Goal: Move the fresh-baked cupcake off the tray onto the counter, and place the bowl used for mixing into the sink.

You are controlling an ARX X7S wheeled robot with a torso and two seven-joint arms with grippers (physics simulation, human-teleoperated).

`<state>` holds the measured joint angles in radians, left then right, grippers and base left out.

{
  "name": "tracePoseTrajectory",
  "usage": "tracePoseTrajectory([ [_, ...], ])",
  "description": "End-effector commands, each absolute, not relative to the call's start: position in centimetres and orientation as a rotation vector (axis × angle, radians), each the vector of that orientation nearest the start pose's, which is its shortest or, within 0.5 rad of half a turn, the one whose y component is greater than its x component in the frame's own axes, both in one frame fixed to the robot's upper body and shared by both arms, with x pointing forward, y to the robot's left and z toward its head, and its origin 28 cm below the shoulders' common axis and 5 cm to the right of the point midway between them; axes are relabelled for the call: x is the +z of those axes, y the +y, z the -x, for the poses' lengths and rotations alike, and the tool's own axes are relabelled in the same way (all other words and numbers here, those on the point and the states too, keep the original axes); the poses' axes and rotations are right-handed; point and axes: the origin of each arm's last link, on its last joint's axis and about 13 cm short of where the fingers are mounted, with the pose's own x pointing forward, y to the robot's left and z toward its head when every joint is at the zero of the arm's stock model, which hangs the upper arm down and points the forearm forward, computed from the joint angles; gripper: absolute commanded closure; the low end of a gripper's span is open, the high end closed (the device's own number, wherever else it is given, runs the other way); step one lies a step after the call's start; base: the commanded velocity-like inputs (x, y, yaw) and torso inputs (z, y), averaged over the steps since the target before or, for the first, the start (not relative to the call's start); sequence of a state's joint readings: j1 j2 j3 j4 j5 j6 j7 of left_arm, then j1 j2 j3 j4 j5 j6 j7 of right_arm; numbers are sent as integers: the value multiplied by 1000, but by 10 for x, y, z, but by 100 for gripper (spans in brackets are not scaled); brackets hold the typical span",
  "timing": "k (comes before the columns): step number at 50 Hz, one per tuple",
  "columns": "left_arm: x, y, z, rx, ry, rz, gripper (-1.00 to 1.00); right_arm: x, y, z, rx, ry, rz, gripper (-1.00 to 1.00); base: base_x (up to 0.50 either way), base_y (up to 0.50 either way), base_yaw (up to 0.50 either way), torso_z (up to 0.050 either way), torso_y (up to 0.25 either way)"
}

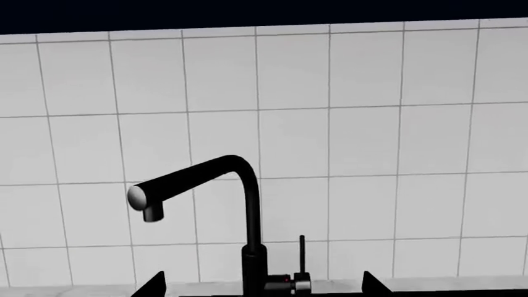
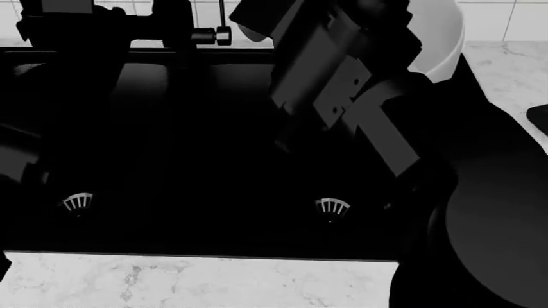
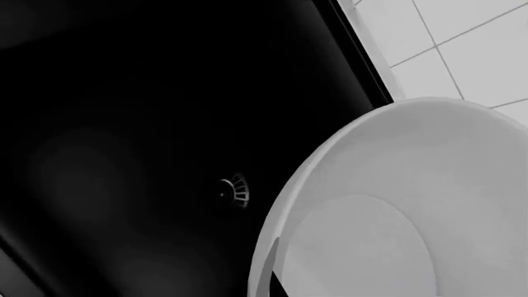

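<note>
Left wrist camera first: I'm looking at the black faucet [image 1: 235,204] against the white tiled wall [image 1: 371,124], with two dark finger tips of my left gripper [image 1: 262,284] poking up at the frame edge, spread wide with nothing between them; I'd say that arm is parked clear. Head view now: my right arm [image 2: 342,83] reaches across the sink [image 2: 188,160], and the bowl [image 2: 441,45] shows pale behind it, up over the back corner of the right-hand basin near the counter [image 2: 514,70]; drain strainers [image 2: 332,206] glint below. Right wrist: the bowl fills the right half of the frame, tilted above the basin, one dark finger tip [image 3: 276,281] at its rim. I judge the right gripper is pinching that rim. No cupcake or tray in sight.
</note>
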<state>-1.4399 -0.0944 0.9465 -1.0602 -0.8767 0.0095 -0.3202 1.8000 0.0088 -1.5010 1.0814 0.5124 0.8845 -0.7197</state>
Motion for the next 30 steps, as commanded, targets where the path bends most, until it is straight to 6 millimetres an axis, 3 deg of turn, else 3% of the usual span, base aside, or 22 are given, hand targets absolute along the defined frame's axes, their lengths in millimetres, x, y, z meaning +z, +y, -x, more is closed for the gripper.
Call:
tracePoseTrajectory([
  [1,246,173,-432,8,-170,-19,-100,340,-82,-412,499,685,886,100,0,0,0,0,0],
  [10,247,173,-433,10,-174,-25,-100,340,-83,-411,502,691,874,100,92,0,0,0,0],
  [30,231,173,-431,7,-134,-18,-100,336,-80,-411,514,703,877,100,305,0,0,0,1],
])
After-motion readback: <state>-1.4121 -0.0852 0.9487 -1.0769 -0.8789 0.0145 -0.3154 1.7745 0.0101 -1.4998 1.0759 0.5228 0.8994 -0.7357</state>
